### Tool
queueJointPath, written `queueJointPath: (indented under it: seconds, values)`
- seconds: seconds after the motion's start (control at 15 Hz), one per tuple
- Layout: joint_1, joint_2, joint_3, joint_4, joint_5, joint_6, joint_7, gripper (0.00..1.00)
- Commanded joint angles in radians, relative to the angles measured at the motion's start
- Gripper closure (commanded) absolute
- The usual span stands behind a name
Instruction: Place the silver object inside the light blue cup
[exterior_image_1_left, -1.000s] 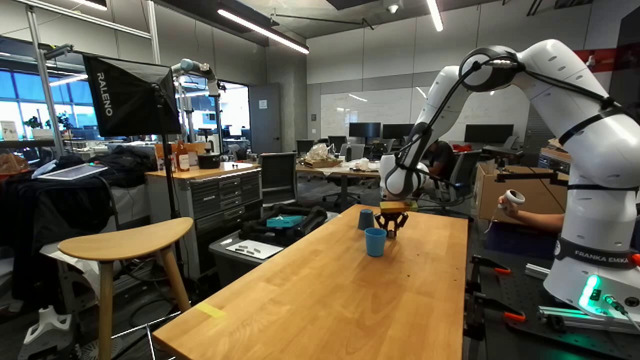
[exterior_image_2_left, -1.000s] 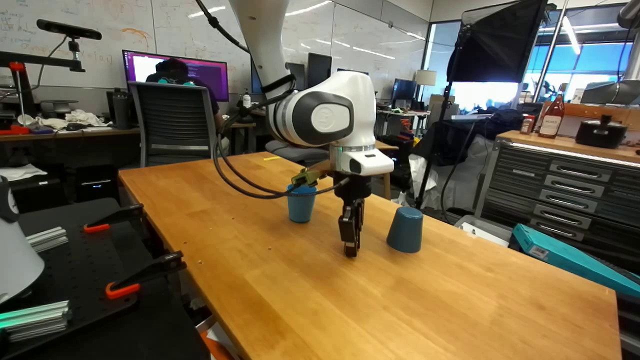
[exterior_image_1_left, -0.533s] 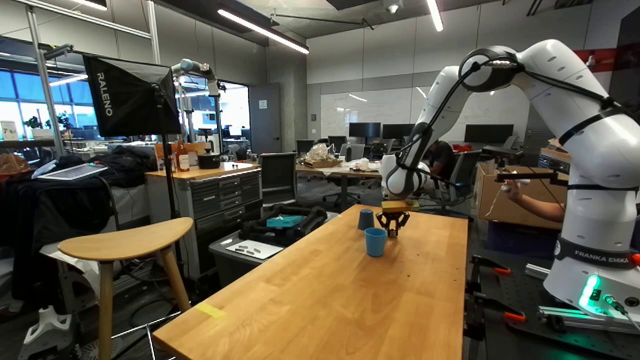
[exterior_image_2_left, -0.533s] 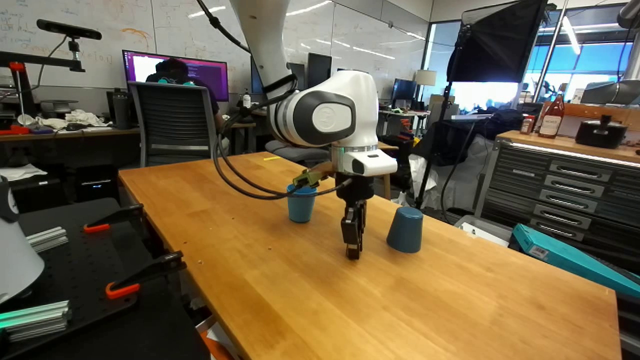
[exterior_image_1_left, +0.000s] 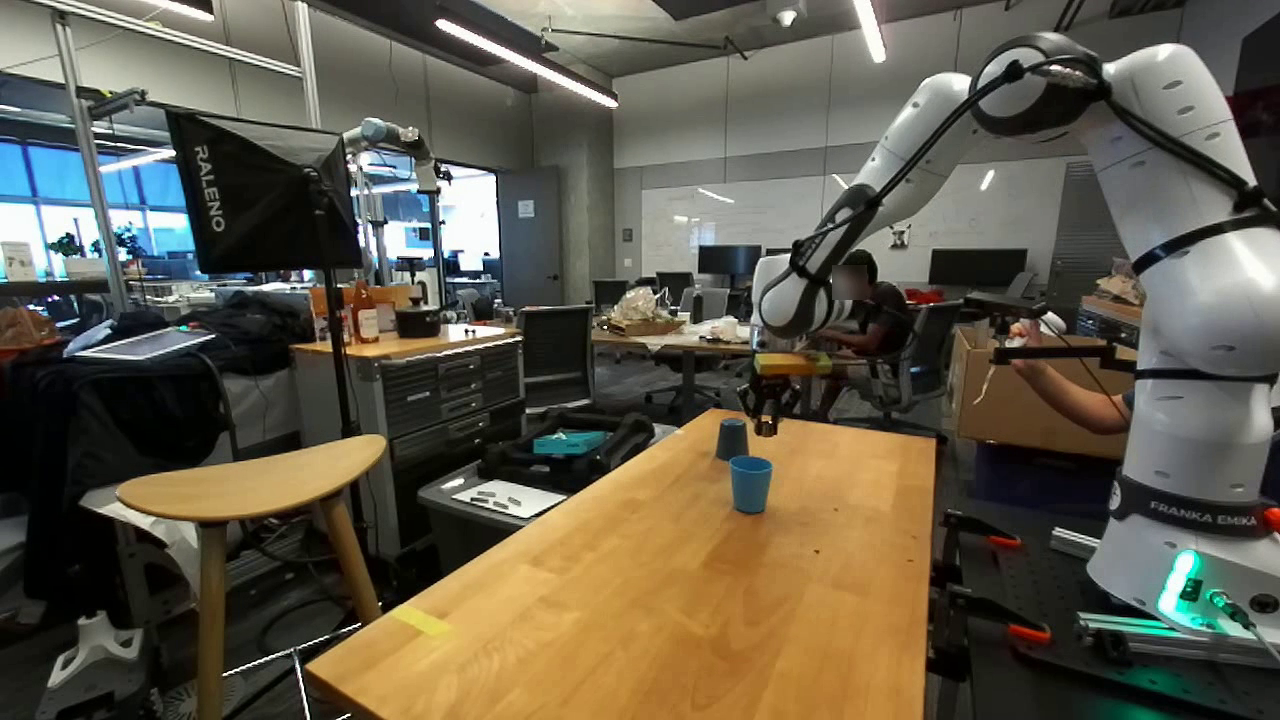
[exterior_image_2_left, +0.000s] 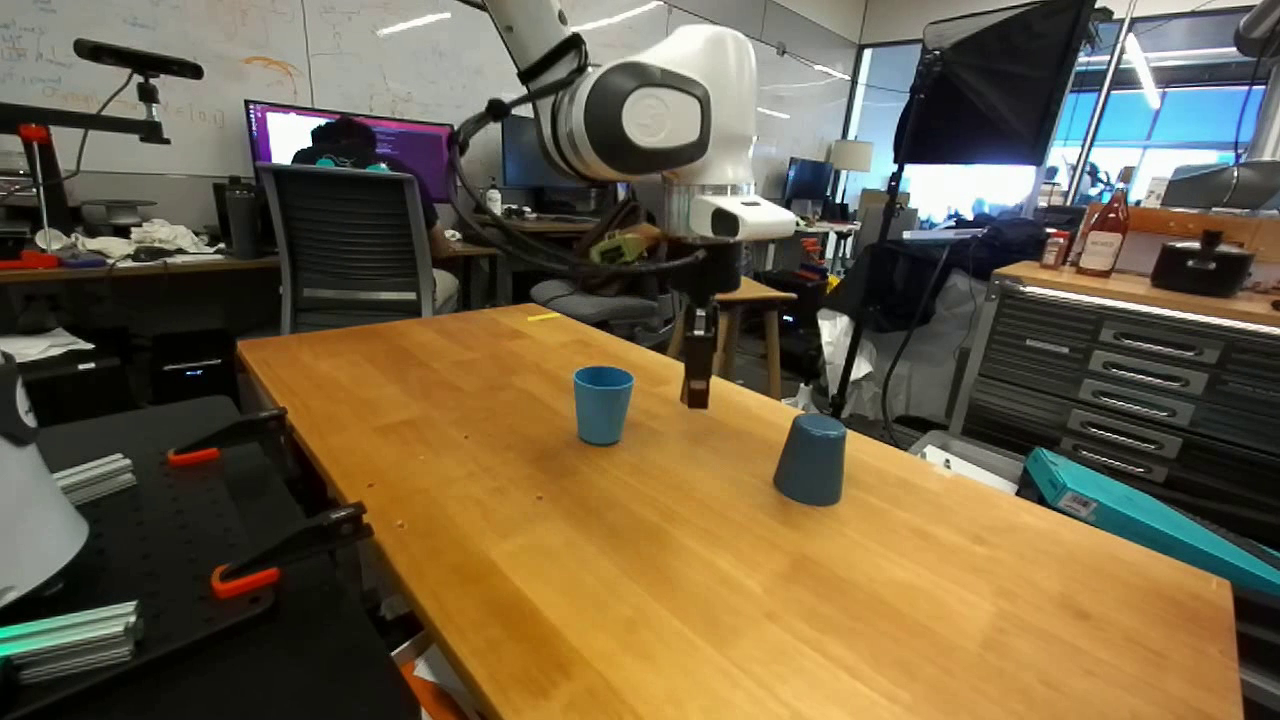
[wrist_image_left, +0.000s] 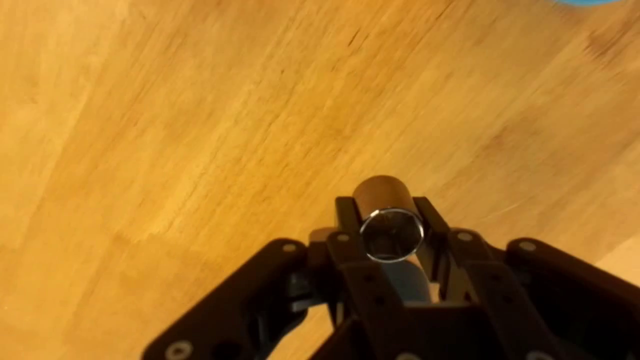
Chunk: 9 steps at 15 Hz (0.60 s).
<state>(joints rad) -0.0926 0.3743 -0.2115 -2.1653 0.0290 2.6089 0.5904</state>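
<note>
The silver object (wrist_image_left: 384, 194) is a small short cylinder with a bright shiny round rim. In the wrist view my gripper (wrist_image_left: 386, 212) has its two fingers shut on its sides. My gripper hangs above the table in both exterior views (exterior_image_1_left: 767, 424) (exterior_image_2_left: 697, 395); the object is hard to make out there. The light blue cup (exterior_image_1_left: 751, 486) stands upright, open end up, on the table. In an exterior view the cup (exterior_image_2_left: 602, 408) is to the left of my gripper and lower. Only a sliver of the cup (wrist_image_left: 587, 2) shows at the wrist view's top right.
A darker blue-grey cup (exterior_image_2_left: 811, 462) stands upside down on the wooden table (exterior_image_2_left: 640, 600), on the far side of my gripper from the light blue cup. It also shows below the fingers in the wrist view (wrist_image_left: 407, 282). Clamps (exterior_image_2_left: 300, 550) sit along a table edge.
My gripper has risen well clear of the tabletop and its fingers have turned in the exterior views. Both cups stand where they were.
</note>
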Motion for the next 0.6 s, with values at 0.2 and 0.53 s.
queueJointPath:
  seconds: [0.2,0.53]
  values:
    - [0.01,-0.135,0.091,-0.035,0.128,-0.219,-0.164,0.89]
    - [0.043,-0.102,0.137,-0.082,0.161,-0.196,-0.155,0.89]
